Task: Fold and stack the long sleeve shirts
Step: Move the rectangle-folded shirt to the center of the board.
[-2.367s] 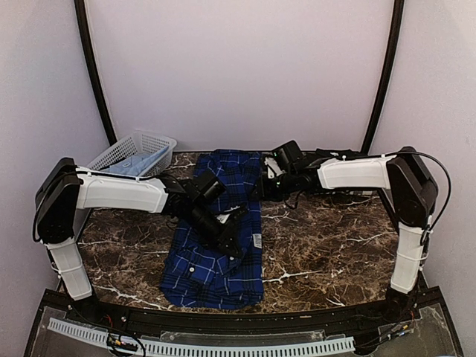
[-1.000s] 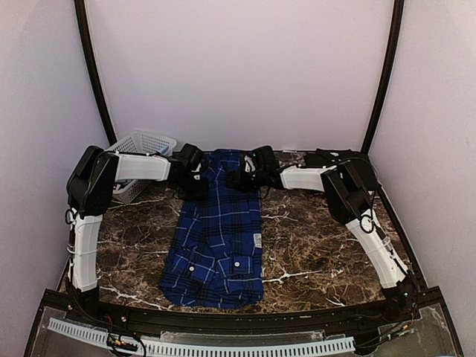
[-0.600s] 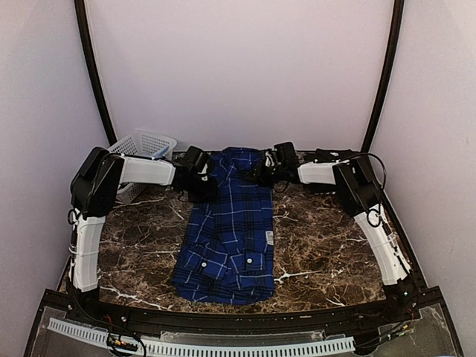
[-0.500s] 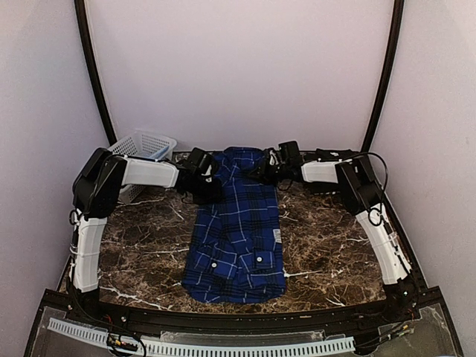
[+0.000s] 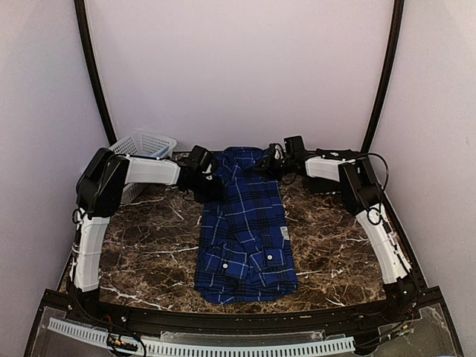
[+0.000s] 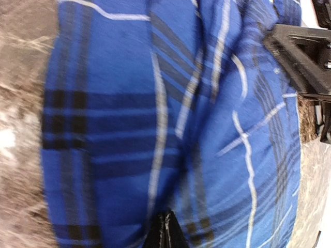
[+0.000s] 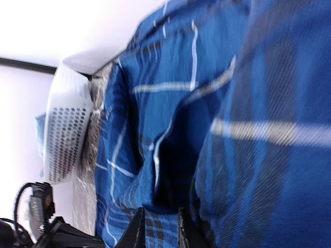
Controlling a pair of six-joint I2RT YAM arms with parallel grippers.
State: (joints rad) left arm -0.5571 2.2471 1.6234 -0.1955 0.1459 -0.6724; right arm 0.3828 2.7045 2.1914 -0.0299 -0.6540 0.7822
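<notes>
Pinching plaid shirt (image 6: pixel 129 129), left gripper (image 6: pixel 165 231) closed, right gripper (image 7: pixel 158 227) slightly parted, jaws unseen overhead.

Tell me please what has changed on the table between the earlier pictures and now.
The plaid shirt slid to the right across the table, dragged by its far end. The left gripper, earlier over the shirt's middle, moved to the far left corner, jaws shut on the cloth. The right gripper shifted right with it; whether it holds the cloth I cannot tell. The basket stayed in place.

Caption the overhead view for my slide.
Left gripper and right gripper flank the far end of the folded plaid shirt on the table.
</notes>
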